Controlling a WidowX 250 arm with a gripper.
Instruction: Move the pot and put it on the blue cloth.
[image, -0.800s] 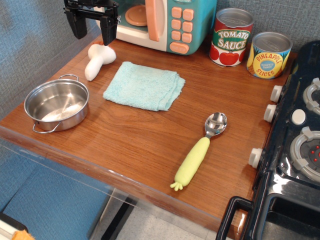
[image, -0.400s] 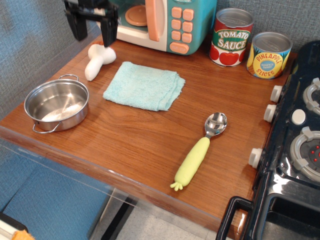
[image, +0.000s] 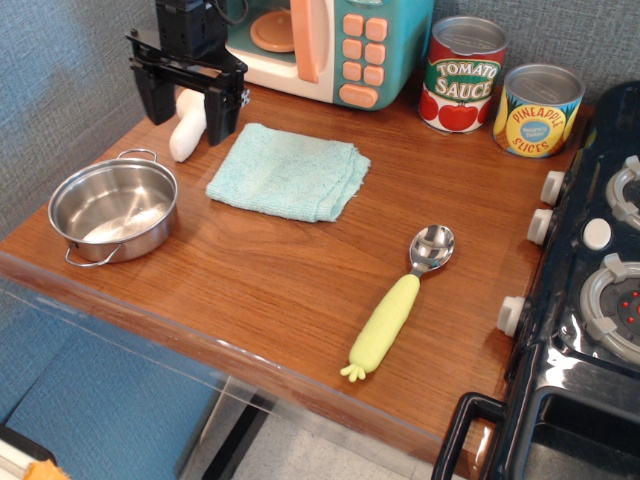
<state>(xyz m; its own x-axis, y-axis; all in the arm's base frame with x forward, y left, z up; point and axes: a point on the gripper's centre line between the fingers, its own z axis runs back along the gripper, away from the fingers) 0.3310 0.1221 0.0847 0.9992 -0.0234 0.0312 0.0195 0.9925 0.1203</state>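
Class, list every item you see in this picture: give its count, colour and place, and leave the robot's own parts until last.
pot: 1, shiny steel, front left of the table, empty
blue cloth: 1, pale aqua, folded, middle of the table behind the spoon
white object: 1, white, left of the cloth, partly behind the gripper
spoon: 1, steel bowl with yellow-green handle, front centre
toy microwave: 1, teal and peach, back edge
tomato sauce can: 1, red and green label, back right
pineapple slices can: 1, yellow and blue label, right of the tomato can
toy stove: 1, black, right edge
table: 1, brown wood
gripper: 1, black, open, above the white object
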